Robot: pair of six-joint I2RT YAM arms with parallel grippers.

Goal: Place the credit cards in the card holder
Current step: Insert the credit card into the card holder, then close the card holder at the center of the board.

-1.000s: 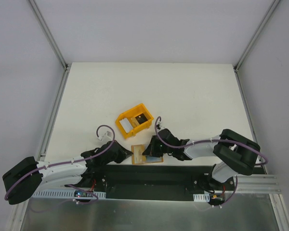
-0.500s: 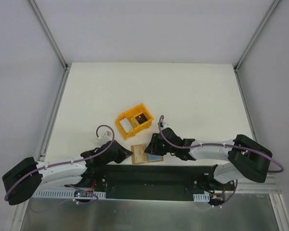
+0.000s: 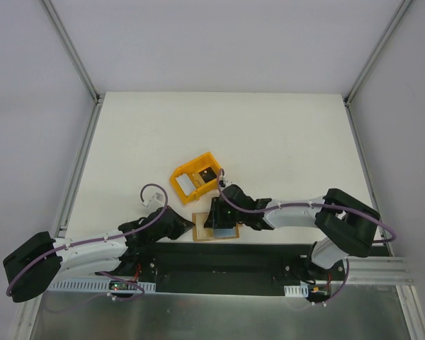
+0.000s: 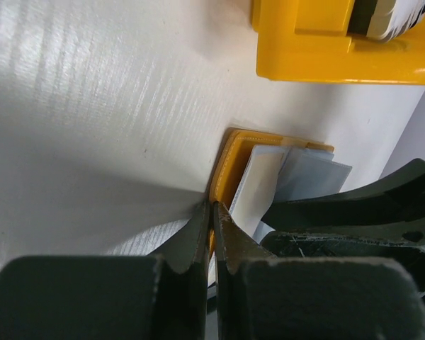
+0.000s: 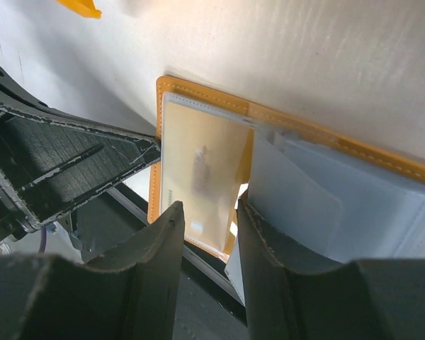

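While your left tool [image 4: 214, 212] is clamped shut on the orange left edge of the holder [image 5: 205, 98], pinning it open on the counter [image 3: 269, 142] near the front edge, your right tool [image 5: 209, 207] hangs just over it with its jaws parted, gripping nothing. A tan card [image 5: 198, 163] lies behind the clear window pocket on the holder's left half, its near edge showing between the right fingers. Pale grey pockets fan loose on the right half. Just beyond the holder stands a yellow bin [image 4: 304, 53], with what look like more cards [image 3: 187, 185] inside. Expect each card to be light, stiff, thin and slick. Take it by a short edge, since a flat card gives little to pinch from above. The holder looks soft and floppy, and will likely slide or fold shut unless you hold its rim.
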